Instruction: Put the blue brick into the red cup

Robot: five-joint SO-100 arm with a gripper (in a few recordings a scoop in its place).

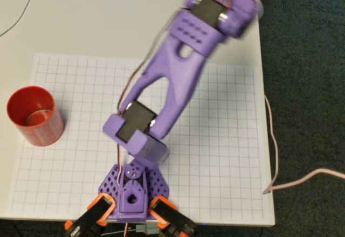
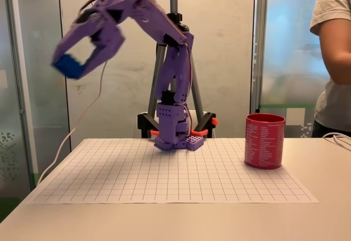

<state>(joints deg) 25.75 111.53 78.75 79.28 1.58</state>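
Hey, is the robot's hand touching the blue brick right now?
Touching. In the fixed view the hand, raised high above the table, grips the blue brick at its fingertips, with no gap showing, though the picture is blurred.

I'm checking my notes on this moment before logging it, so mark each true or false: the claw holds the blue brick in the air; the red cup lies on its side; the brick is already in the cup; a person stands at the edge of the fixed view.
1. The claw holds the blue brick in the air. True.
2. The red cup lies on its side. False: it stands upright on the grid sheet, mouth up.
3. The brick is already in the cup. False: it is in the claw, well off to the left of the cup.
4. A person stands at the right edge of the fixed view. True.
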